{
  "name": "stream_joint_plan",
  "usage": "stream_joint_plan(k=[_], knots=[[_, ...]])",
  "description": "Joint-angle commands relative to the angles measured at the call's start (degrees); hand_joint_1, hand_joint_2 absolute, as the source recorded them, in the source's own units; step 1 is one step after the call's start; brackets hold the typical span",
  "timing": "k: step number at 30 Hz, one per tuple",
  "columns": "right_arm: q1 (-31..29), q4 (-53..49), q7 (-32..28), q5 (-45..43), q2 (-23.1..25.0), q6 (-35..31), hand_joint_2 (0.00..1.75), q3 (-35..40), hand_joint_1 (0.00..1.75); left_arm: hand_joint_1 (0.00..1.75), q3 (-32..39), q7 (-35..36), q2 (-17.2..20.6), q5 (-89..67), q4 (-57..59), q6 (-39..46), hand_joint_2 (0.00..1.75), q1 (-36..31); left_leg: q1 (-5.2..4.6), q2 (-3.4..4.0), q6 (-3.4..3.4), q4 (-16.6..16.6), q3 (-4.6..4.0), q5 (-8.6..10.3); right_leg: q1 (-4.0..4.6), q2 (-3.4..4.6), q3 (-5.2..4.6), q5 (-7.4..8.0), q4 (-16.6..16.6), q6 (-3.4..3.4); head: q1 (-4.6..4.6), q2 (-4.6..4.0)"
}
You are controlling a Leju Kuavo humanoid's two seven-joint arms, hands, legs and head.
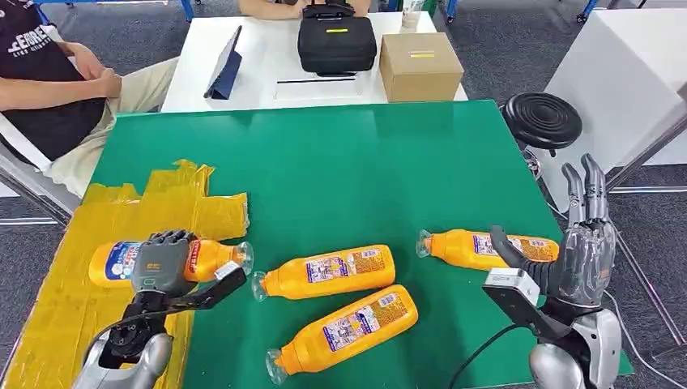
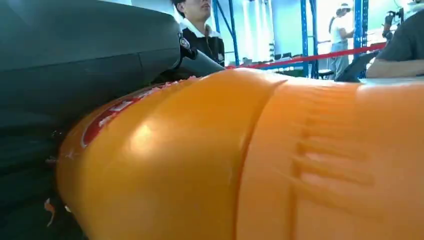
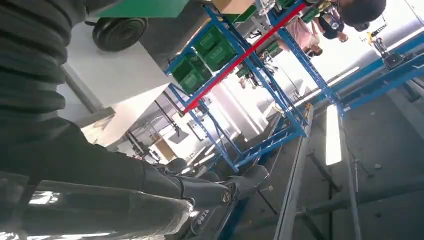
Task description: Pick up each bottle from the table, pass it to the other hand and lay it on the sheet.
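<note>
An orange bottle (image 1: 116,262) is held in the air above the yellow sheet (image 1: 121,219) at the table's left, its clear cap pointing right. My left hand (image 1: 162,263) grips it from above, fingers curled over its body and thumb reaching toward the neck; up close the bottle (image 2: 250,160) sits under the dark fingers (image 2: 75,55). Three more orange bottles lie on the green mat: one in the middle (image 1: 328,274), one nearer the front (image 1: 348,327), one at the right (image 1: 482,247). My right hand (image 1: 585,243) stands open, fingers pointing up, just right of the right bottle.
Behind the green mat (image 1: 340,154) is a white table with a cardboard box (image 1: 420,65), a black bag (image 1: 336,42) and a tablet (image 1: 227,69). A person (image 1: 49,81) sits at the far left. A black stool (image 1: 541,120) stands off the mat's right edge.
</note>
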Motion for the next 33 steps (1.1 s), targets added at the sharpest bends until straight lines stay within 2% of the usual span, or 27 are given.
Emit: stream_joint_plan(k=[1, 7, 8, 9, 10, 13, 21, 29, 31, 33], knots=[[-2.8, 4.3, -0.4, -1.5, 0.1, 0.5, 1.75, 0.0, 0.0, 1.75, -0.1, 0.2, 0.5, 0.1, 8.9, -1.5, 1.75, -3.3, 0.06, 0.19, -0.18, 0.0, 0.25, -0.07, 0.08, 0.04, 0.27, -0.03, -0.1, -0.09, 0.0, 0.0], [-3.3, 5.1, -0.8, -2.8, -0.9, 0.8, 1.75, -0.2, 0.0, 1.75, -0.1, 0.4, 0.2, 0.5, 11.7, -2.0, 1.75, -4.4, 0.1, 0.18, -0.24, 0.0, 0.34, -0.12, 0.13, -0.02, 0.4, -0.08, -0.1, -0.12, 0.0, 0.0], [-3.6, 5.5, -1.0, -3.1, -1.1, 0.9, 1.75, -0.2, 0.0, 1.27, -0.2, 0.4, 0.2, 0.6, 12.3, -2.3, 1.75, -4.7, 0.08, 0.16, -0.19, 0.0, 0.26, -0.08, 0.1, 0.0, 0.3, -0.05, -0.1, -0.09, -0.02, 0.0], [-4.1, 6.0, -1.1, -3.5, -1.3, 0.9, 1.75, -0.1, 0.0, 1.01, 0.0, 0.0, -0.1, 1.6, 13.4, -2.8, 1.75, -5.1, 0.04, 0.13, -0.14, 0.0, 0.19, -0.04, 0.05, 0.01, 0.21, -0.03, -0.1, -0.07, 0.0, 0.0], [-4.3, 6.4, -1.2, -3.7, -1.5, 0.8, 1.75, -0.1, 0.0, 0.0, 0.1, -0.7, -0.2, 2.5, 14.2, -3.1, 1.75, -5.4, 0.08, 0.18, -0.21, 0.0, 0.31, -0.09, 0.1, 0.01, 0.36, -0.06, -0.1, -0.1, 0.0, 0.0], [-4.2, 7.4, -1.7, -5.3, -2.6, 0.2, 1.75, 0.2, 0.0, 0.0, -0.5, -1.4, -0.1, 4.0, 17.2, -5.5, 1.75, -6.5, 0.08, 0.16, -0.18, 0.0, 0.27, -0.06, 0.09, 0.0, 0.32, -0.03, -0.1, -0.09, 0.02, 0.0], [-5.9, 8.2, -0.5, -4.6, -1.9, 0.3, 1.75, 2.0, 0.0, 0.0, -1.8, -0.4, 0.4, 3.0, 21.6, -10.7, 1.75, -8.3, 0.03, 0.16, -0.17, -0.1, 0.47, -0.03, 0.05, 0.0, 0.52, 0.02, -0.1, -0.09, -0.02, 0.0], [-5.1, 7.4, 0.2, -4.3, -1.6, 0.3, 1.75, 1.7, 0.0, 0.0, -1.8, 0.4, 0.5, 2.6, 20.9, -12.0, 1.75, -9.2, 0.11, 0.33, -0.35, -0.1, 0.83, -0.02, 0.15, 0.06, 0.9, 0.08, -0.2, -0.16, 0.0, 0.0], [-4.7, 7.1, 0.4, -4.1, -1.5, 0.2, 1.75, 1.7, 0.0, 0.0, -1.3, 0.5, 0.8, 2.8, 19.5, -12.4, 1.75, -8.9, 0.02, 0.04, -0.12, -0.1, 0.91, 0.0, 0.05, -0.07, 0.97, 0.0, -0.1, -0.07, -0.02, 0.0], [-4.3, 6.7, 0.7, -3.8, -1.1, 0.1, 1.75, 1.6, 0.0, 0.0, -0.8, 0.4, 1.4, 3.4, 16.6, -12.6, 1.75, -8.2, 0.04, 0.1, -0.16, -0.1, 0.97, 0.02, 0.07, -0.05, 1.01, 0.03, -0.1, -0.09, 0.0, 0.0]])
